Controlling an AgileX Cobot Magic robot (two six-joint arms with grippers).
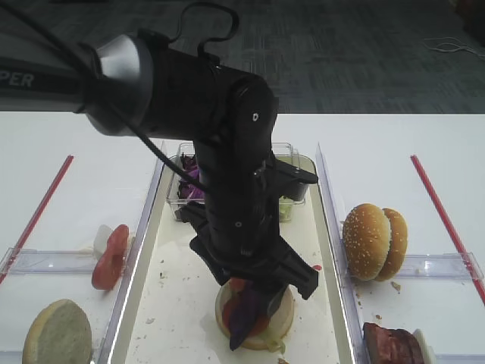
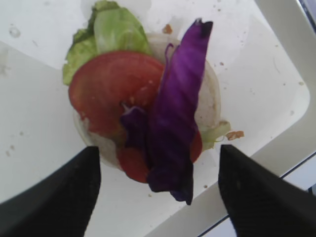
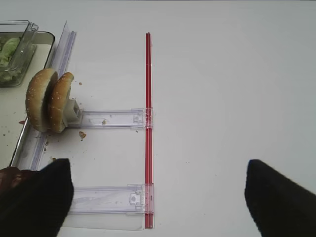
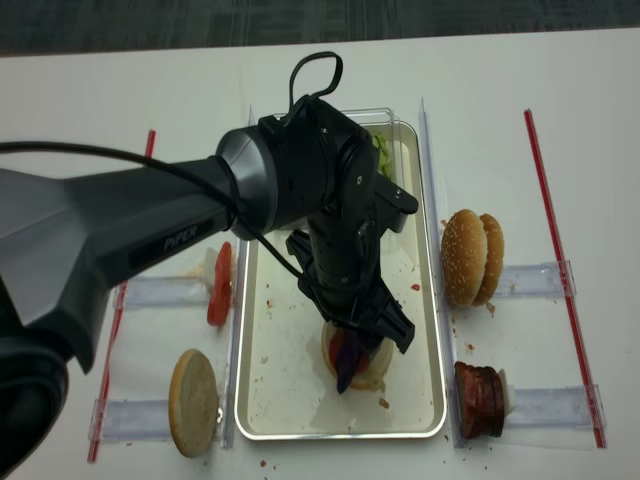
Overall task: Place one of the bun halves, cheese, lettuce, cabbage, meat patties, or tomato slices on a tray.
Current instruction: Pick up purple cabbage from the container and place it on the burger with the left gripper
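On the tray (image 1: 163, 303) (image 4: 280, 390) (image 2: 276, 64) lies a pale bun half (image 2: 210, 98) (image 1: 280, 315) with lettuce (image 2: 111, 34) and a tomato slice (image 2: 108, 89) on it. A long purple cabbage strip (image 2: 175, 113) (image 1: 246, 318) (image 4: 346, 362) lies across the top, overhanging the bun's near edge. My left gripper (image 2: 158, 163) (image 1: 258, 292) (image 4: 362, 335) hovers just above this stack, open, its fingers apart from the cabbage on both sides. My right gripper (image 3: 157, 168) stands open over bare table with nothing between its fingers.
Two sesame bun halves (image 1: 373, 240) (image 3: 49, 101) stand on a clear holder right of the tray, with a meat patty (image 1: 390, 343) nearer. Left of the tray are a tomato slice (image 1: 110, 256) and a bun half (image 1: 57, 332). Clear tubs (image 1: 189, 182) sit at the tray's far end.
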